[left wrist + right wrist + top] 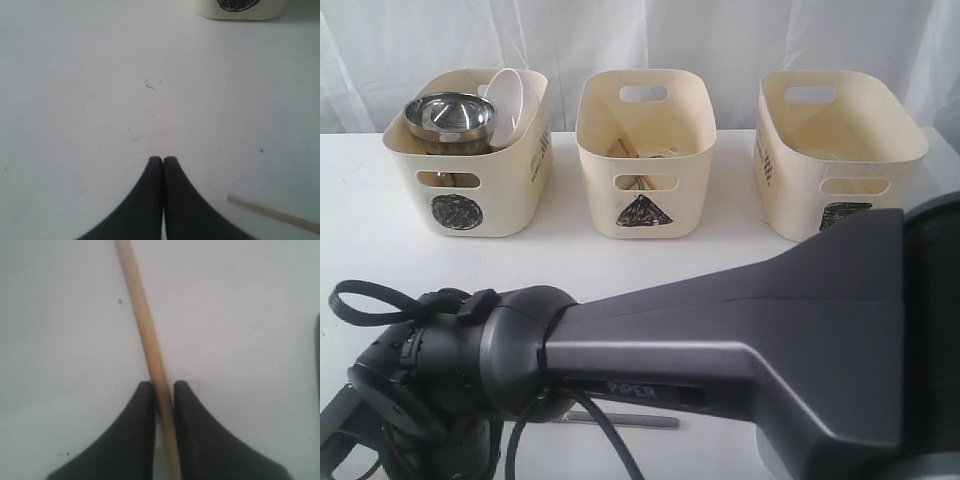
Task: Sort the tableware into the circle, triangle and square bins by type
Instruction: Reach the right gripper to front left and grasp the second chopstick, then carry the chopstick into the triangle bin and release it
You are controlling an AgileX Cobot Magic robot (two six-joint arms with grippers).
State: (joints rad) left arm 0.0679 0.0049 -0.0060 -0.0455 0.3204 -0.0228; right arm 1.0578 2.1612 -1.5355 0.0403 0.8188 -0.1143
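Right end effector (162,386) snug on wooden chopstick (143,330), white tabletop (250,315) either side

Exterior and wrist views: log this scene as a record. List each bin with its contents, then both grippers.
circle bin: shiny steel bowl, small white bowl
triangle bin: brown sticks inside; the rest is unclear
square bin: contents cannot be made out
left gripper: shut, holding nothing
right gripper: closed on a wooden chopstick, fingertips against both its sides
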